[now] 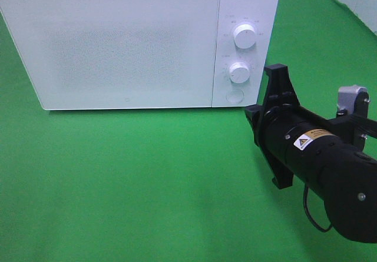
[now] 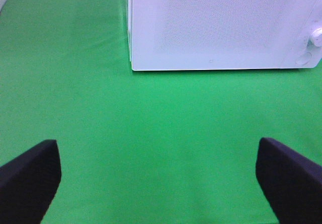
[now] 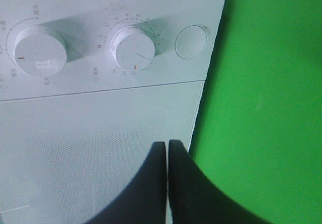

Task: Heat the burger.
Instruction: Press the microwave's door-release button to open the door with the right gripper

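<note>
The burger is out of view in every frame. A white microwave [image 1: 129, 44] stands at the back of the green table with its door closed. My right gripper [image 3: 167, 148] is shut with nothing between its fingers, and it hovers just in front of the door's edge beside the control panel. In the high view only the right arm [image 1: 318, 156] shows, reaching in from the right toward the panel. My left gripper [image 2: 157, 151] is open and empty above bare green cloth, well in front of the microwave [image 2: 216, 22].
The panel carries an upper knob [image 1: 245, 36], a lower knob [image 1: 239, 72] and a round button [image 1: 235, 95]. Green cloth [image 1: 118, 179] covers the table in front of the microwave. The grey piece at the right edge is part of my right arm.
</note>
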You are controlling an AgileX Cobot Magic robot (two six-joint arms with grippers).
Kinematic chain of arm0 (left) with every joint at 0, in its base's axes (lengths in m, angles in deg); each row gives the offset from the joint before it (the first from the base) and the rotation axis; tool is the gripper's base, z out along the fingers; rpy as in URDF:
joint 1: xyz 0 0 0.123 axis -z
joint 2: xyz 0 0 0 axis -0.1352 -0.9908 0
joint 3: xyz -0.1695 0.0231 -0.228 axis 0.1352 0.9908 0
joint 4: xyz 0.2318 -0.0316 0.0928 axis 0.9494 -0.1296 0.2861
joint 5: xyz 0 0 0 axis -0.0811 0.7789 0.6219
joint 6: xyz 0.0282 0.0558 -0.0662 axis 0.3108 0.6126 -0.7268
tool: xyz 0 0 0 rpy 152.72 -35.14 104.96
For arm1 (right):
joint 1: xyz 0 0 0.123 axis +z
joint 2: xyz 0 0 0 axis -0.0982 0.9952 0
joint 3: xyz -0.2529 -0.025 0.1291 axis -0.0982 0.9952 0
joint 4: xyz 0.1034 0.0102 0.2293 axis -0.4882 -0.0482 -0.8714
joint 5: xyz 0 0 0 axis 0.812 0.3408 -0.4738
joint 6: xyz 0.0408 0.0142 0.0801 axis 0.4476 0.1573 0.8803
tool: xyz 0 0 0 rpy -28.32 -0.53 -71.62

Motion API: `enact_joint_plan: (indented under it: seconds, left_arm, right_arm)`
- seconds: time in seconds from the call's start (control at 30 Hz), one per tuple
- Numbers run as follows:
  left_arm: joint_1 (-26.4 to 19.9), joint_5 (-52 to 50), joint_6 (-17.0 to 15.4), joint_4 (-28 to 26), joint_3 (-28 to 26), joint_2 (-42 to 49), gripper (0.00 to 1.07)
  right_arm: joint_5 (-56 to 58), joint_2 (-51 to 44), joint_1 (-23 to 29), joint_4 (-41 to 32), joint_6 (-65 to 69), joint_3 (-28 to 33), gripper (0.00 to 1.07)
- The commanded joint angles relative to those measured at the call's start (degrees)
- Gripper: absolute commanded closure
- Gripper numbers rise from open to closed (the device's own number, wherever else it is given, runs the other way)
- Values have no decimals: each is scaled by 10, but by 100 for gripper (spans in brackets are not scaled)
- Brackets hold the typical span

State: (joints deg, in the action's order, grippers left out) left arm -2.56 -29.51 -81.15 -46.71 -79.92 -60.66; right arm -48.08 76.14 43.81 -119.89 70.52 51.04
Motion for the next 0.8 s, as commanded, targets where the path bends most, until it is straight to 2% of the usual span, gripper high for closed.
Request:
enact_joint_plan:
  seconds: [0.03,0.2,0.47,0.8]
  left_arm:
    - [0,-5,-1,-1,1,10,9]
    - [0,-5,-1,-1,1,10,9]
    - [0,-5,-1,-1,1,10,9]
    - [0,-5,-1,-1,1,10,9]
  right_arm:
    - [-3,10,0,-9,5,-11,107]
    - [-1,57,-13,-5,18,-41,107]
    - [32,110,-84,44,40,-112,107]
    - [57,161,-124,56,53,-164,107]
